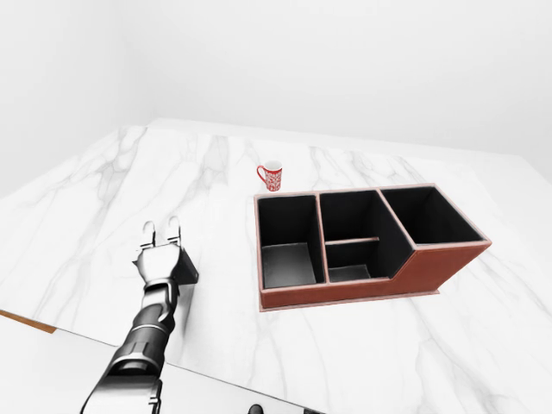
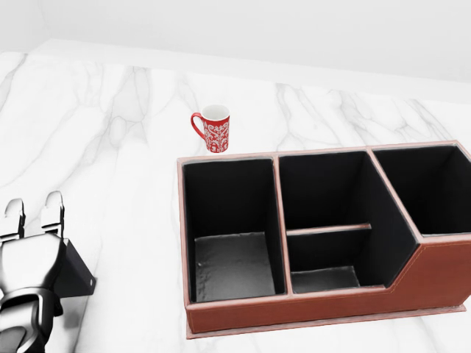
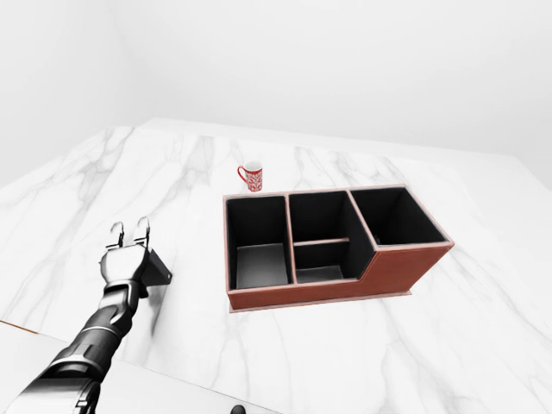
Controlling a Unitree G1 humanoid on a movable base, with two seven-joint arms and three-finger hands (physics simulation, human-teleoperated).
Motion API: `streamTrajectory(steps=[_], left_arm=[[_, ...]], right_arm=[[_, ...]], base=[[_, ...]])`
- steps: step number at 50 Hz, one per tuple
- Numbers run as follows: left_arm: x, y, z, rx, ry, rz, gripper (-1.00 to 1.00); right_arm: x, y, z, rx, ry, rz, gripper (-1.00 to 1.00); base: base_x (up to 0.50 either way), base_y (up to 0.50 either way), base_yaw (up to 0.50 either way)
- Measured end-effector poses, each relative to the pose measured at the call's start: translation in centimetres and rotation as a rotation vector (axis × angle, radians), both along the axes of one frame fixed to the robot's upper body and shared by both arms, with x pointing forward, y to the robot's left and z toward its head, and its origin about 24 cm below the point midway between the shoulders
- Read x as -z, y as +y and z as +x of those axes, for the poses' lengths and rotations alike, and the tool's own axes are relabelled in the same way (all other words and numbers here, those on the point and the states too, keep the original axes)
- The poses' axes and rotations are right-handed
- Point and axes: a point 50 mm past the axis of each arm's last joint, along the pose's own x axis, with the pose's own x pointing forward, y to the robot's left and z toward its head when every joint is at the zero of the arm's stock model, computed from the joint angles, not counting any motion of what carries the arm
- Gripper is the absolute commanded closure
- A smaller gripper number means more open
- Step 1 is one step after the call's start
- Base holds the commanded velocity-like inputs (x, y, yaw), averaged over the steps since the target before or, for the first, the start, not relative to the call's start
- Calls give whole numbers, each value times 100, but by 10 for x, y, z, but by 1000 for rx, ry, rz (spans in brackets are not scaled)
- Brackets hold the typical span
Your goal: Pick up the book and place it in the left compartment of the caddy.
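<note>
- One caddy (image 2: 309,309) is sitting on the tabletop (image 1: 103,198), and four compartments are showing inside it: one at the left, two in the middle split by a low divider, one at the right.
- One red patterned mug (image 2: 213,129) is standing at about 11 o'clock from the caddy, just beside its left compartment's far rim.
- One dark book (image 1: 183,269) is lying at about 9 o'clock from the caddy, well apart from it.
- One hand, the left hand (image 1: 159,250), is showing over the book, with two fingertips (image 1: 175,224) pointing toward 12 o'clock.
</note>
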Motion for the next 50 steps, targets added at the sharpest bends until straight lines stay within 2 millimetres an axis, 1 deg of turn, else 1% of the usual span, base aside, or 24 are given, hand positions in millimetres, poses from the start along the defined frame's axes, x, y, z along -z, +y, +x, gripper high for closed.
streamTrajectory(steps=[11, 26, 41, 50], left_arm=[[-1, 1, 7, -2, 41, 19, -100], [-9, 3, 16, 10, 53, 64, -100], [-14, 13, 17, -6, 61, 95, -100], [-13, 17, 16, -15, 86, 109, -100]], right_arm=[[1, 0, 0, -1, 2, 2, -100], [1, 0, 0, -2, 5, 2, -100], [1, 0, 0, -2, 4, 1, -100], [2, 0, 1, -2, 7, 4, -100]], base=[[0, 0, 0], [0, 0, 0], [0, 0, 0], [0, 0, 0]])
